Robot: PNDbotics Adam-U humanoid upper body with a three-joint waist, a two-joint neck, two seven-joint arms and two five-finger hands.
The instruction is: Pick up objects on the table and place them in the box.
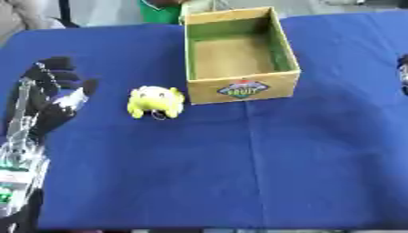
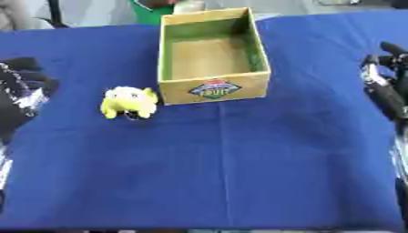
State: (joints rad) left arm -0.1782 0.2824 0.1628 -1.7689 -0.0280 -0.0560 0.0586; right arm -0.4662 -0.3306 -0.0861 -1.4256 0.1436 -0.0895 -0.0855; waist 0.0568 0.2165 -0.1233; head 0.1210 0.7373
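Observation:
A small yellow plush toy (image 1: 155, 101) lies on the blue tablecloth, just left of the front corner of an open cardboard box (image 1: 194, 57) with a fruit label; nothing shows inside the box. My left hand (image 1: 49, 91) hovers open at the left side, fingers up, a short way left of the toy and apart from it. My right hand (image 2: 388, 79) shows at the right edge, fingers relaxed and holding nothing, well right of the box.
The blue table (image 1: 239, 164) stretches wide in front of the box. A green object (image 1: 159, 11) and part of a person sit beyond the far edge behind the box.

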